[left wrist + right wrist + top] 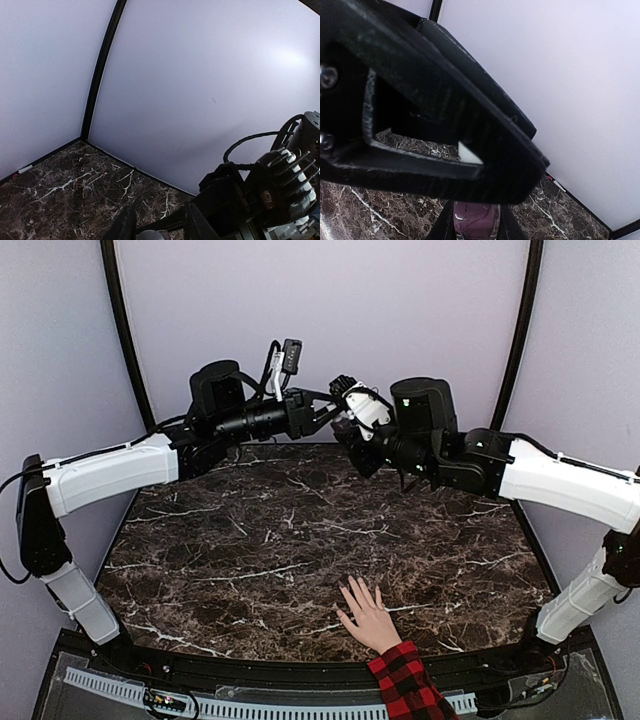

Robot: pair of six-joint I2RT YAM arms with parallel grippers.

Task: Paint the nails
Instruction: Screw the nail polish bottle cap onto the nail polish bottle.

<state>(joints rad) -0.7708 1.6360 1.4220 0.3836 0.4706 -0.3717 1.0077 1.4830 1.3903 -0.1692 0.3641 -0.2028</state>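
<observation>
A light-skinned hand (370, 620) with a red-and-black plaid sleeve (405, 682) lies flat on the marble table (250, 550) at the near edge, fingers spread. Its nails (356, 583) are too small to make out. Both grippers meet high over the back centre, far from the hand. My right gripper (352, 440) (474, 220) is shut on a small bottle of purple polish (474, 222). My left gripper (335, 412) (160, 227) reaches across it from the left, its jaws on either side of the bottle's pale cap (151, 235).
Pale walls with black corner posts (125, 350) close in the back and sides. The left gripper's black finger (445, 125) fills most of the right wrist view. The right arm's wrist (270, 195) looms close in the left wrist view.
</observation>
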